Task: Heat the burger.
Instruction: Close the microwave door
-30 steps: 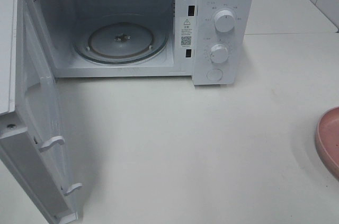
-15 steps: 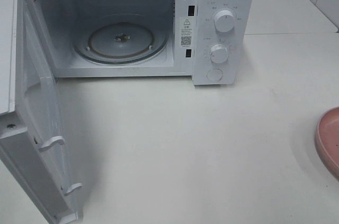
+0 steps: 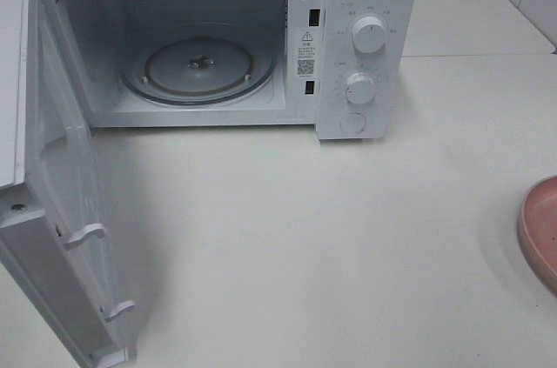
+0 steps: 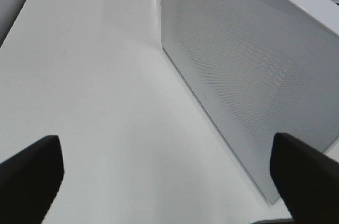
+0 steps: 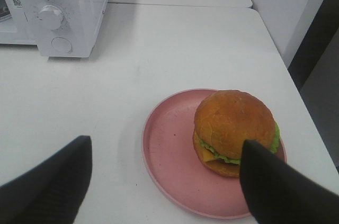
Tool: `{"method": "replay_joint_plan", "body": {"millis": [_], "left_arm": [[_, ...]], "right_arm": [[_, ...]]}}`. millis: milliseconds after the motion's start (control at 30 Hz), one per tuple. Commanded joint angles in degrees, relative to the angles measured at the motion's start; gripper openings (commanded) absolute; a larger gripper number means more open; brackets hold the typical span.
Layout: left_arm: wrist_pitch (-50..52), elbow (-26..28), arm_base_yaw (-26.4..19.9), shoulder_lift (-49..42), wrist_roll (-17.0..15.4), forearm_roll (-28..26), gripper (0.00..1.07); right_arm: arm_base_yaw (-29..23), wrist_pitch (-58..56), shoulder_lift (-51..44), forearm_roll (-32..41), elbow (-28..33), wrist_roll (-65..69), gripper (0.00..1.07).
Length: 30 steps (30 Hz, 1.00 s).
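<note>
Burger (image 5: 234,128) on pink plate (image 5: 169,155), lying just ahead of my right gripper (image 5: 164,181), whose fingers (image 5: 53,181) stand spread wide and hold nothing. My left gripper (image 4: 164,173) is likewise wide apart and empty over the white table (image 4: 95,91), with the open microwave door (image 4: 249,70) beside one finger.

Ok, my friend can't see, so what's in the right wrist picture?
A burger sits off-centre on a pink plate on a white table. The open right gripper hovers near the plate, with a white microwave farther off.
</note>
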<state>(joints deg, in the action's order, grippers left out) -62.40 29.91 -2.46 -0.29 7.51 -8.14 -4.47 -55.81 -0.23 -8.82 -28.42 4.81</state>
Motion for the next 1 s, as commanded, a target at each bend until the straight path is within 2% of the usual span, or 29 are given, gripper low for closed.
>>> {"method": "replay_joint_plan", "body": {"millis": [33, 300, 333, 400, 433, 467, 500, 533, 567, 600, 633, 667, 700, 733, 767, 800, 833, 1000], "left_arm": [[0.7, -0.1, -0.1, -0.5, -0.1, -0.1, 0.98], [0.9, 0.5, -0.1, -0.4, -0.9, -0.1, 0.98], [1.9, 1.1, -0.1, -0.3, -2.5, 0.1, 0.96], [2.3, 1.4, -0.1, -0.1, -3.2, 0.3, 0.94], [3.4, 1.7, -0.1, 1.3, -4.1, 1.0, 0.87], [3.4, 1.7, -0.1, 1.3, -4.1, 1.0, 0.87], [4.5, 1.7, -0.1, 3.2, -4.2, 1.5, 0.78], [4.5, 1.7, -0.1, 3.2, -4.2, 1.5, 0.78], [5.6, 1.7, -0.1, 5.3, -4.2, 2.1, 0.66], [6.5, 1.7, -0.1, 6.6, -4.2, 2.5, 0.59], [6.5, 1.7, -0.1, 6.6, -4.2, 2.5, 0.59], [8.3, 1.7, -0.1, 9.0, -4.2, 2.8, 0.44], [8.3, 1.7, -0.1, 9.0, -4.2, 2.8, 0.44], [10.0, 1.7, -0.1, 11.5, -4.2, 3.2, 0.27], [10.0, 1.7, -0.1, 11.5, -4.2, 3.2, 0.27], [10.8, 1.7, -0.1, 12.6, -4.2, 3.5, 0.19], [12.9, 1.7, -0.1, 14.3, -4.2, 4.1, 0.02], [20.9, -1.3, -0.1, 17.3, -4.1, 6.4, 0.00]], "right_arm": [[0.3, 0.7, -1.4, 0.2, 0.1, -0.5, 0.73], [0.3, 0.7, -1.4, 0.2, 0.1, -0.5, 0.73], [0.3, 0.7, -1.4, 0.2, 0.1, -0.5, 0.73], [0.3, 0.7, -1.4, 0.2, 0.1, -0.5, 0.73], [0.3, 0.7, -1.4, 0.2, 0.1, -0.5, 0.73], [0.3, 0.7, -1.4, 0.2, 0.1, -0.5, 0.73], [0.3, 0.7, -1.4, 0.2, 0.1, -0.5, 0.73], [0.3, 0.7, -1.4, 0.2, 0.1, -0.5, 0.73], [0.3, 0.7, -1.4, 0.2, 0.1, -0.5, 0.73], [0.3, 0.7, -1.4, 0.2, 0.1, -0.5, 0.73], [0.3, 0.7, -1.4, 0.2, 0.1, -0.5, 0.73], [0.3, 0.7, -1.4, 0.2, 0.1, -0.5, 0.73], [0.3, 0.7, -1.4, 0.2, 0.1, -0.5, 0.73], [0.3, 0.7, -1.4, 0.2, 0.1, -0.5, 0.73], [0.3, 0.7, -1.4, 0.2, 0.1, -0.5, 0.73], [0.3, 0.7, -1.4, 0.2, 0.1, -0.5, 0.73], [0.3, 0.7, -1.4, 0.2, 0.1, -0.5, 0.73], [0.3, 0.7, -1.4, 0.2, 0.1, -0.5, 0.73]]}}
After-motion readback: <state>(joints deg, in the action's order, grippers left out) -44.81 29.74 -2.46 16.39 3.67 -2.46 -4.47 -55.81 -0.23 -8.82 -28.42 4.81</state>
